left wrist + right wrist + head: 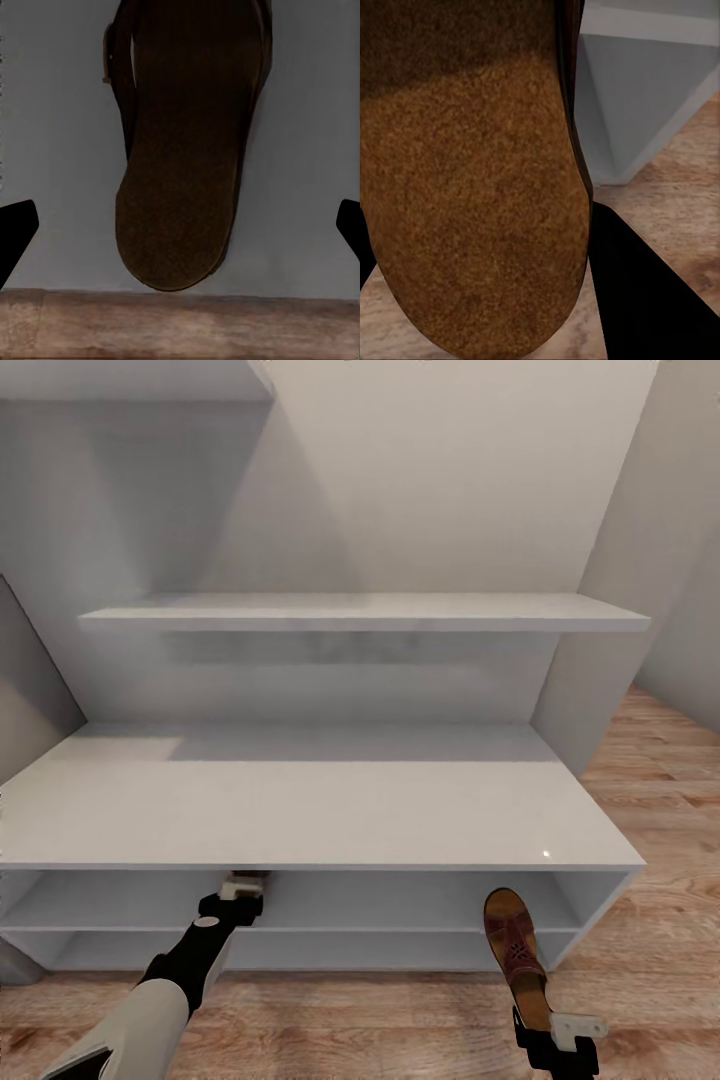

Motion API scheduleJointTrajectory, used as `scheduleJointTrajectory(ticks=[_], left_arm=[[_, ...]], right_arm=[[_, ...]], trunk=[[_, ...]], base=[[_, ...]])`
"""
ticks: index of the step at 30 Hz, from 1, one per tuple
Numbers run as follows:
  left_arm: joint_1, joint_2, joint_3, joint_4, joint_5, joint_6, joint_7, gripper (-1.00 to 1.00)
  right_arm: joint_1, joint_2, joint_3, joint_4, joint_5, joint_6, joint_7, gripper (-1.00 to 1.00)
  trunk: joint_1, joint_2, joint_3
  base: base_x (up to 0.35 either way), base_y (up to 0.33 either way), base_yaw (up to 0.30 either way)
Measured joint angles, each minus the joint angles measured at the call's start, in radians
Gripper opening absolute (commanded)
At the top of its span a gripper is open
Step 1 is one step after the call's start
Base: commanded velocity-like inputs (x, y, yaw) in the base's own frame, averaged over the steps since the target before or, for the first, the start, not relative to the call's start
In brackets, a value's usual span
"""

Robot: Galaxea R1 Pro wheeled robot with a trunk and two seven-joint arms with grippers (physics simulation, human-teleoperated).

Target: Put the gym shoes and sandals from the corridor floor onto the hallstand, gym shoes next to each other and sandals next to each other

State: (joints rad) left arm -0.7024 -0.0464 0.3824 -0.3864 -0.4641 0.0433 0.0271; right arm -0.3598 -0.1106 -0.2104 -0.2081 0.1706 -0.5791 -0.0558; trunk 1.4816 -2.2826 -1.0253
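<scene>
The pale-grey hallstand (300,810) stands in front of me, with two open shoe shelves under its bench top. My left gripper (243,888) reaches under the bench top into the upper shelf. In the left wrist view it (180,229) is open, its fingertips (16,229) wide apart on either side of a brown sandal (180,187) lying flat on the grey shelf, heel toward the camera. My right gripper (548,1028) is shut on the heel of the other sandal (512,945), toe pointing at the rack's right end, above the corridor floor (650,960). Its tan insole (472,202) looms large in the right wrist view. The gym shoes are out of view.
A long upper shelf (360,612) spans the back panel, with another shelf (130,380) higher at the left. Wood-plank floor runs along the rack's front and right side. The rack's lower right corner (645,112) lies just beyond the held sandal.
</scene>
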Motion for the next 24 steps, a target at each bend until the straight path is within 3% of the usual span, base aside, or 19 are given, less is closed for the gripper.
scheduleJointTrajectory(ticks=[24], left_arm=[[0.002,-0.001,0.003,0.000,0.001,-0.002,-0.001,1.00]], right_arm=[[0.000,0.000,0.001,0.000,0.000,0.000,0.000,-1.00]], trunk=[[0.000,0.000,0.000]], base=[[-0.295,0.131,0.000]])
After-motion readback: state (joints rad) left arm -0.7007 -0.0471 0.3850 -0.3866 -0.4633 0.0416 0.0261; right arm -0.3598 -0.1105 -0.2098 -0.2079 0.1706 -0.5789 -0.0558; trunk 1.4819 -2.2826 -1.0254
